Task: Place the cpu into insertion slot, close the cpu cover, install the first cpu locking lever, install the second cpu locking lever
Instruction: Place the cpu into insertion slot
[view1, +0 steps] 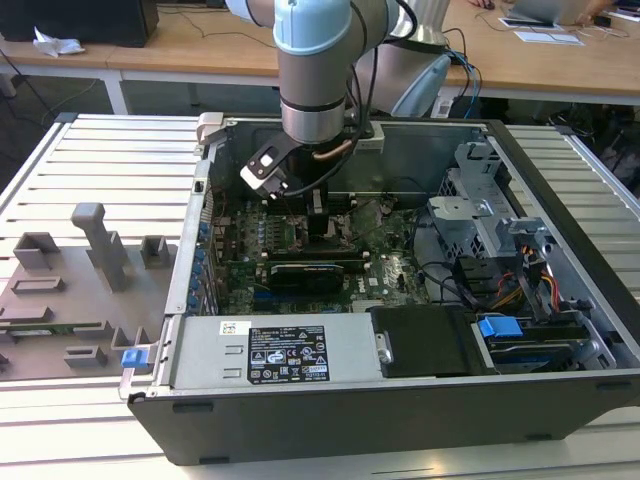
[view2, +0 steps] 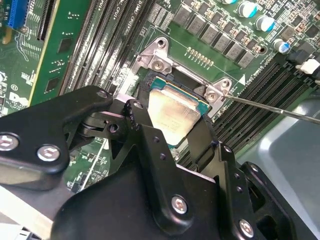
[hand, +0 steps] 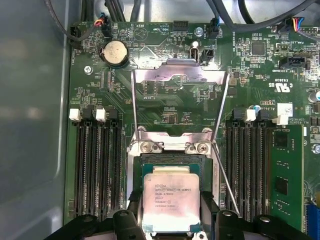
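Printed lines cover the flat silvery-grey square cpu (hand: 171, 200); a black printed sticker (view1: 288, 357) sits on the grey metal box (view1: 205, 352), exterior view's lower centre.

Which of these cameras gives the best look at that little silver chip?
The first wrist view: the chip faces the camera squarely, its silvery top nearly all visible. The second wrist view sees it slanted, partly behind the claw. In the exterior view the arm hangs over that spot.
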